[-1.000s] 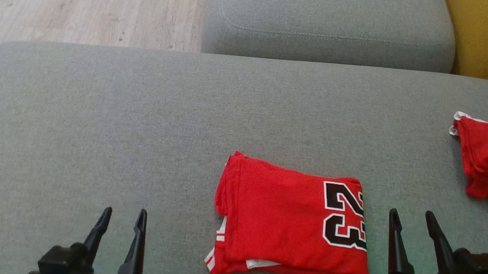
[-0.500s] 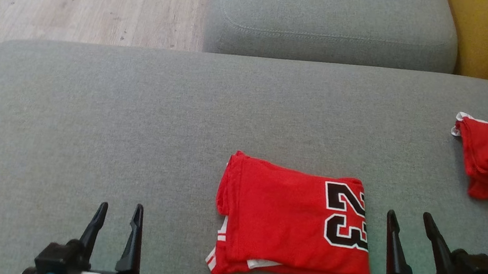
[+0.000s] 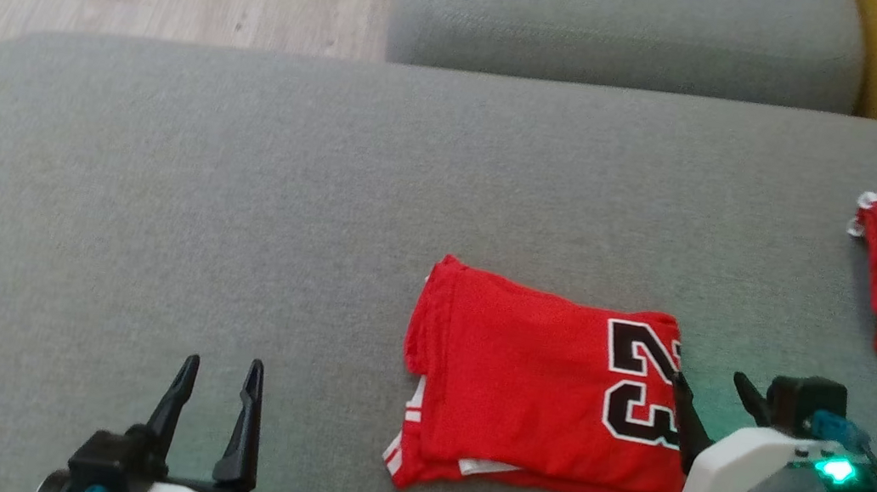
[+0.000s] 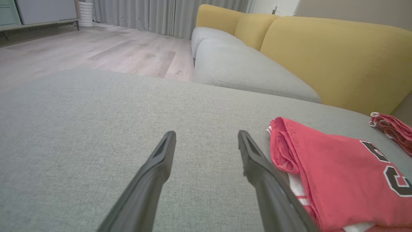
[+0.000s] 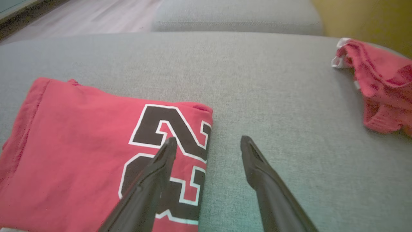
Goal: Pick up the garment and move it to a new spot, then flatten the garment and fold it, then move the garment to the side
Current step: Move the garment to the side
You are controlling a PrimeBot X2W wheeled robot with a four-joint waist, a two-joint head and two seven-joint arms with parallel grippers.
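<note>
Folded red jersey point(image 3: 538, 389) lies near the grey seat cushion point(image 3: 243, 167) front edge. Right gripper point(image 3: 709, 385), jaws wide and empty, straddles its right edge; left gripper point(image 3: 224, 370), also wide, stands well apart.

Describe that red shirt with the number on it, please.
The red shirt is folded into a rectangle of soft cloth, with a black 23 outlined in white at its right end and white trim peeking from its near edge. It lies flat on the grey cushion. The right gripper, open, has one finger over its right edge; contact is unclear.
</note>
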